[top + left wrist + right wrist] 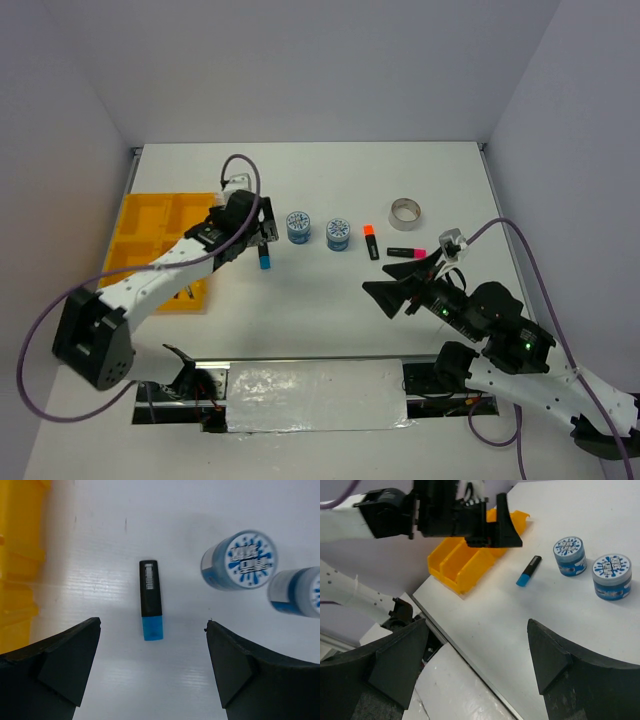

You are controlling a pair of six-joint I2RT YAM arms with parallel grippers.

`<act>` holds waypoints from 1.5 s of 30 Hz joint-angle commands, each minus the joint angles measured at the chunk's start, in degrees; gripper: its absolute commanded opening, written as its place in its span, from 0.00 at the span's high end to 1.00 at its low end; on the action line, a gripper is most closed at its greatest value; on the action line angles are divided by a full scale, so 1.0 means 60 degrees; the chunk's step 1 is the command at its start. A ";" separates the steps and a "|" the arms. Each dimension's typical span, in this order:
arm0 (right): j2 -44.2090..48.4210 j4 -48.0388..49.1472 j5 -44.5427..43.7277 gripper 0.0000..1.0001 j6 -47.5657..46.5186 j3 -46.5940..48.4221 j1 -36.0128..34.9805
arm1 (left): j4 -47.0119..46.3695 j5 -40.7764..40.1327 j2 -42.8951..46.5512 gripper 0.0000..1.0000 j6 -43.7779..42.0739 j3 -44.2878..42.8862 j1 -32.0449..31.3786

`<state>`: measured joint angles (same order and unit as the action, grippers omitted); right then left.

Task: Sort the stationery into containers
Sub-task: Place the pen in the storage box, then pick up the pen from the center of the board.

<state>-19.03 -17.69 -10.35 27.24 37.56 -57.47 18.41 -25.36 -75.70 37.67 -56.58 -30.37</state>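
Observation:
A black highlighter with a blue end (151,600) lies flat on the white table, free of any grip. My left gripper (153,625) hangs open just above and short of it, its fingers wide on either side; from above, the left gripper (262,236) is right over the blue highlighter (265,260). Two blue-white tubs (298,227) (338,234) stand to its right. An orange-ended highlighter (371,241), a pink-ended one (405,252) and a silvery tape ring (405,212) lie farther right. My right gripper (400,282) is open and holds nothing. The yellow tray (150,235) sits at the left.
The left arm's black gripper (485,522) hangs over the table beside the tray (465,562). The table's near edge (470,655) runs under my right gripper (476,622), with a foil-covered panel (315,395) below it. Grey walls close the back and sides.

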 commanded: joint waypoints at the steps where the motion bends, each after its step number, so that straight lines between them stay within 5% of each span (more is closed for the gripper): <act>1: 0.0299 -0.0713 -0.0150 0.13 0.0293 0.0259 0.0043 | -0.0140 0.0229 -0.1193 0.01 0.0181 -0.0516 -0.0065; 11: 0.0198 -0.0684 -0.0048 0.13 0.0469 -0.0034 0.0028 | -0.0359 0.0185 -0.4359 0.05 0.0635 -0.1147 -0.0095; 14: 0.0197 -0.0669 -0.0003 0.13 0.0411 -0.0078 0.0043 | -0.0564 0.0141 -0.4741 0.17 0.0723 -0.0971 -0.0095; 18: 0.0256 -0.0684 -0.0018 0.13 0.0366 -0.0064 0.0043 | -0.0520 -0.0006 -0.5151 0.50 0.0782 -0.0956 -0.0095; 20: 0.0256 -0.0713 -0.0018 0.13 0.0323 -0.0020 0.0043 | -0.0492 -0.0020 -0.5224 0.89 0.0796 -0.0971 -0.0095; 21: 0.0256 -0.0728 -0.0033 0.13 0.0308 -0.0020 0.0043 | -0.0462 -0.0035 -0.5181 0.99 0.0782 -0.0956 -0.0095; 28: 0.0168 -0.0713 -0.0033 0.13 0.0176 -0.0005 0.0043 | -0.0155 -0.0415 -0.3528 1.00 -0.0022 -0.1102 0.0007; 34: 0.0139 -0.0538 0.0113 0.13 0.0059 -0.0122 0.0028 | -0.0006 -0.0036 -0.1828 1.00 -0.1723 -0.2054 0.1282; 38: 0.0124 -0.0333 0.0187 0.13 -0.0058 -0.0283 0.0043 | 0.0080 0.0141 -0.2044 0.99 -0.2615 -0.2449 0.2846; 45: -0.0154 -0.0230 0.0450 0.13 -0.0219 -0.0269 0.0043 | 0.0358 -0.0546 -0.3071 0.93 -0.2383 -0.2860 0.3874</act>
<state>-19.18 -21.41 -8.75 27.31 35.99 -57.47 18.72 -26.48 -91.92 23.99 -72.64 -8.75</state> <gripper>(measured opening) 0.873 0.383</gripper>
